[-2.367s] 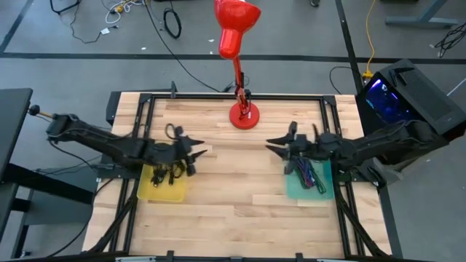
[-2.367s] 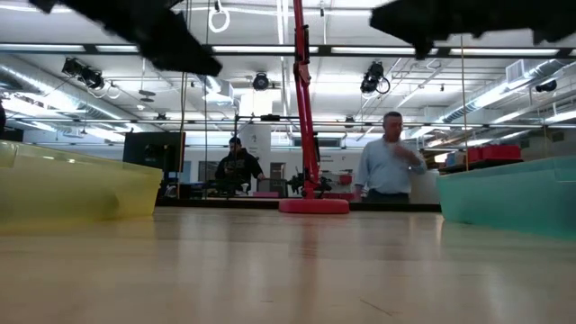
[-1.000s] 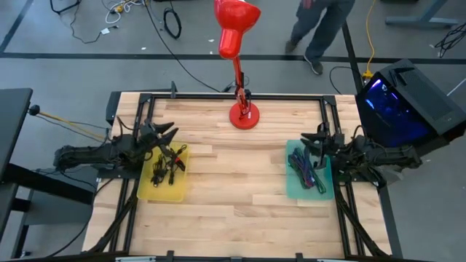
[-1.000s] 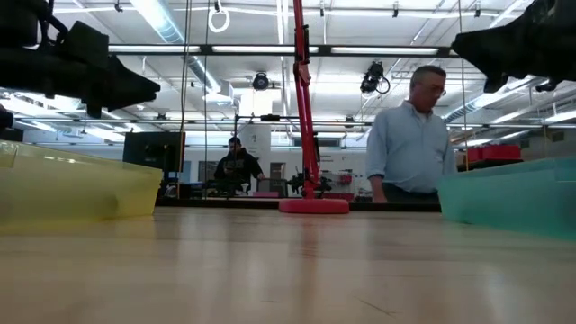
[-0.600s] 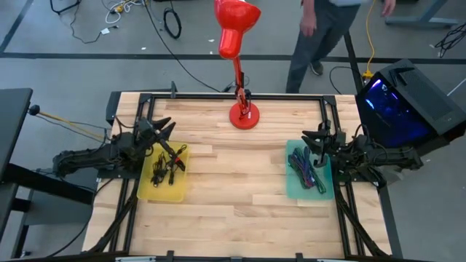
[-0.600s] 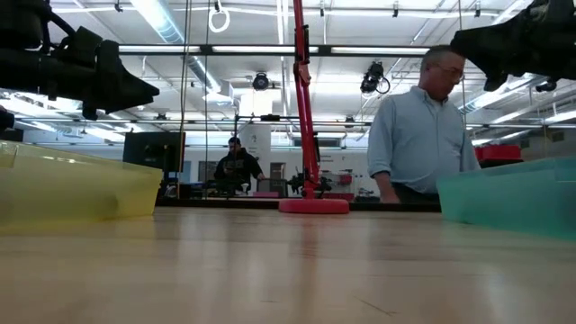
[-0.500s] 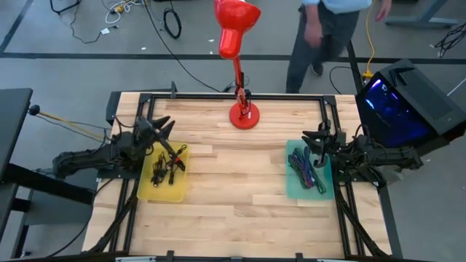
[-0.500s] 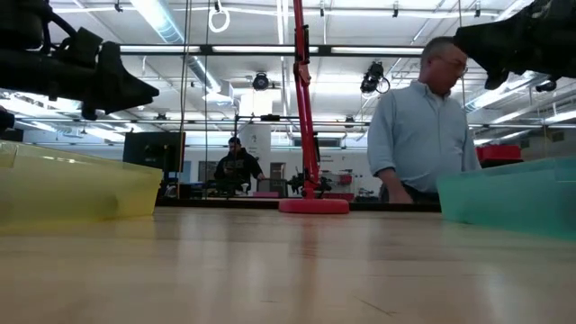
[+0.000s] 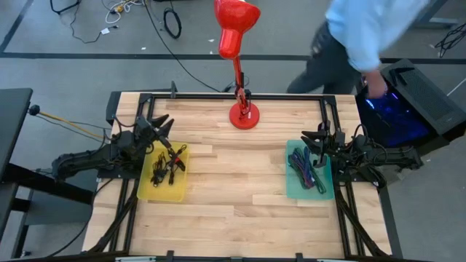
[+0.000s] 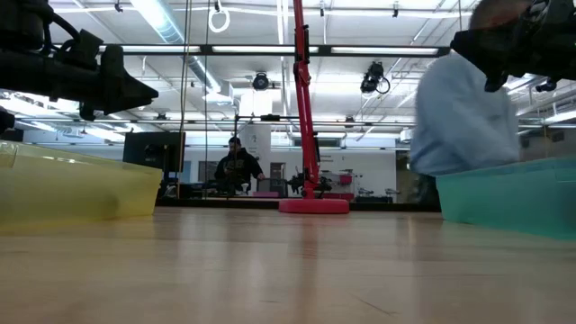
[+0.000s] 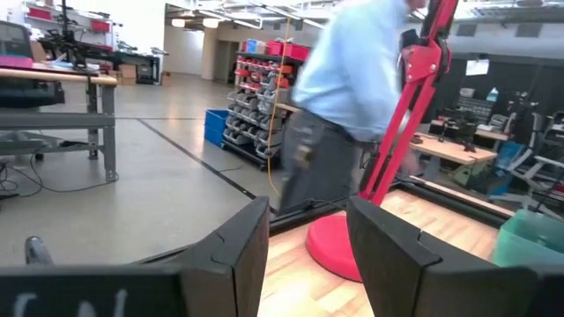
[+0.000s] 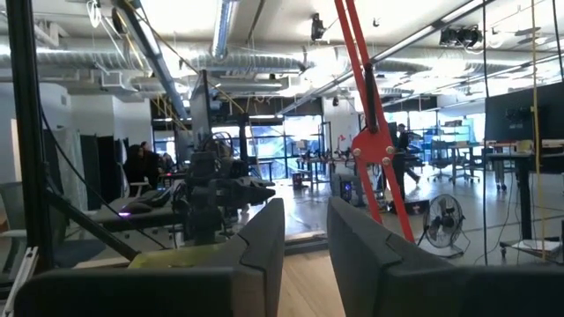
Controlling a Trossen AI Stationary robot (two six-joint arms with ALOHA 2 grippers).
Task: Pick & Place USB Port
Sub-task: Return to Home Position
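Nothing is really in the way here. The wooden counter (image 9: 240,193) is bare in the middle, with a red lamp (image 9: 242,115) standing at the far edge between the two arms. A person in a light blue shirt (image 9: 360,33) is right behind the far right corner, leaning toward a dark case (image 9: 419,94) with a blue glow. In the low view that person is a blur behind the blue-green bin (image 10: 513,193). Another person (image 10: 237,166) sits way back in the room.

The yellow bin (image 9: 175,193) is on the left side with the black cables (image 9: 162,169) lying in it. The blue-green bin on the right has a bundle of coloured cables (image 9: 306,169) in it.

The left pincer (image 9: 162,127) hangs just past the far edge of the yellow bin, up off the counter. Its fingers are spread and hold nothing. The right pincer (image 9: 314,138) is over the far edge of the blue-green bin, also raised. It has a narrower gap between its fingers and is empty too.
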